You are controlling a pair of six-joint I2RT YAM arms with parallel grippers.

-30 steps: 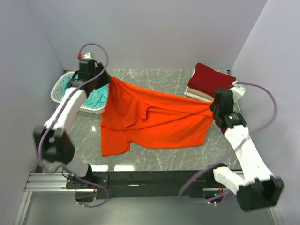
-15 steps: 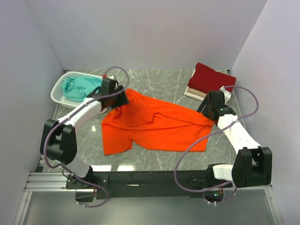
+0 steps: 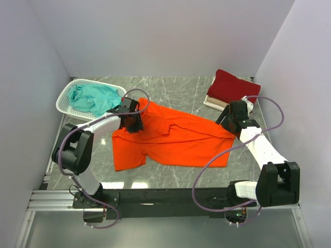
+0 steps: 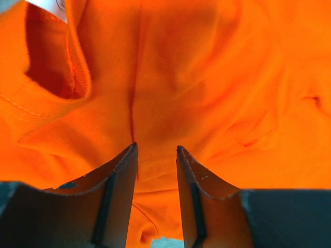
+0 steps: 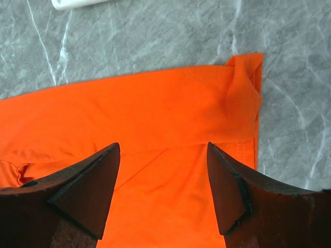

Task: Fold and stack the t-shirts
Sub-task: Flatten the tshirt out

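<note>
Left gripper [image 3: 135, 122] lower (teal t-shirt [image 3: 93, 98] in basket [image 3: 62, 103])

No readable txt, labels or nos. anywhere.

A white lattice basket [image 3: 61, 99] sits at ten o'clock on the grey marble table [image 3: 178, 89]; pale walls [image 3: 165, 36] enclose it from nine through three.

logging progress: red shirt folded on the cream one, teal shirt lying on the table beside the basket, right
Not quite: the teal shirt lies inside the basket, not beside it, as the top external view shows. The red shirt is folded on the cream one.
</note>
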